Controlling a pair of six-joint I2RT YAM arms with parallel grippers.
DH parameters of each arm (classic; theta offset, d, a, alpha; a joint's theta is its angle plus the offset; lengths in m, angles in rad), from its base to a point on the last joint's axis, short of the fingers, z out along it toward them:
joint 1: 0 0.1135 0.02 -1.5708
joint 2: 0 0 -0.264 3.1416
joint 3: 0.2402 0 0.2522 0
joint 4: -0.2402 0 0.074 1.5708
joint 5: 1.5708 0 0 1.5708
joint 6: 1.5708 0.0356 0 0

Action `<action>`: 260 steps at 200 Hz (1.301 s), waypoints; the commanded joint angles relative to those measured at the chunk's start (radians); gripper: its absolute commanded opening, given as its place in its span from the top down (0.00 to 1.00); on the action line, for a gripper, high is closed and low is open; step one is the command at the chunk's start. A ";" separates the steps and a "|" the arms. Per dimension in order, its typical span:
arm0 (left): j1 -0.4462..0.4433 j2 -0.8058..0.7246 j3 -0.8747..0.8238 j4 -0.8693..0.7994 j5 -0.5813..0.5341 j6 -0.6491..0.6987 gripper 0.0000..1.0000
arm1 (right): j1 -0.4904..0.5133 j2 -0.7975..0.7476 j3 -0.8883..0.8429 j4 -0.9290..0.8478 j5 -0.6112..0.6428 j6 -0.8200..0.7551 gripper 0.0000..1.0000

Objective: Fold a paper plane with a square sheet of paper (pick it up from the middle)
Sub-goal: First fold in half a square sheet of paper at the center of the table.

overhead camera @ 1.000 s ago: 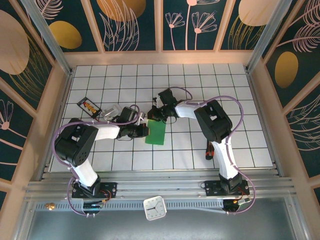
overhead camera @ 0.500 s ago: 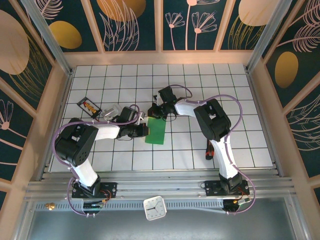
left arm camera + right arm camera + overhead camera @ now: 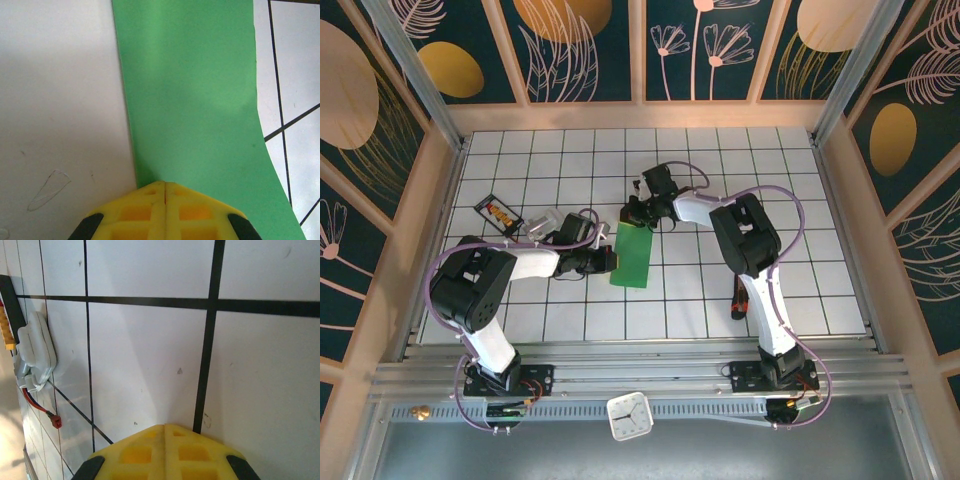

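The square sheet of paper [image 3: 632, 257] is bright green and lies on the white tiles as a narrow upright rectangle, with no pointed paper plane shape to it. My left gripper [image 3: 611, 260] is shut. Its yellow fingertips [image 3: 165, 183] rest on the paper [image 3: 195, 90] just inside its left long edge. My right gripper [image 3: 632, 214] is shut and holds nothing. It sits low over bare tiles just beyond the paper's far end, and its closed tips [image 3: 165, 426] lie beside a black grid line.
A black tray with orange pieces [image 3: 498, 212] and a white device with a red-tipped wire [image 3: 545, 222] [image 3: 35, 347] lie at the left. A red and black tool [image 3: 738, 298] lies by the right arm. A small clock [image 3: 629, 415] stands on the front rail.
My right gripper has slid away from the paper's far end toward the back of the table. The left gripper and the paper have stayed put.
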 commanded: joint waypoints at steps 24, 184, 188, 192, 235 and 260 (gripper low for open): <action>0.004 0.067 -0.068 -0.253 -0.074 0.023 1.00 | -0.089 0.006 0.053 -0.008 0.148 -0.073 1.00; 0.005 0.058 -0.067 -0.252 -0.071 0.023 1.00 | 0.059 -0.074 -0.050 0.058 0.054 -0.081 1.00; 0.003 0.058 -0.067 -0.252 -0.071 0.024 1.00 | 0.061 -0.069 -0.049 0.058 0.054 -0.081 1.00; 0.004 0.058 -0.067 -0.252 -0.071 0.023 1.00 | 0.062 -0.066 -0.049 0.057 0.054 -0.081 1.00; 0.004 0.057 -0.068 -0.250 -0.071 0.023 1.00 | 0.061 -0.028 -0.028 0.047 0.067 -0.085 1.00; 0.003 0.055 -0.070 -0.250 -0.070 0.023 1.00 | 0.061 -0.007 -0.010 0.024 0.091 -0.097 1.00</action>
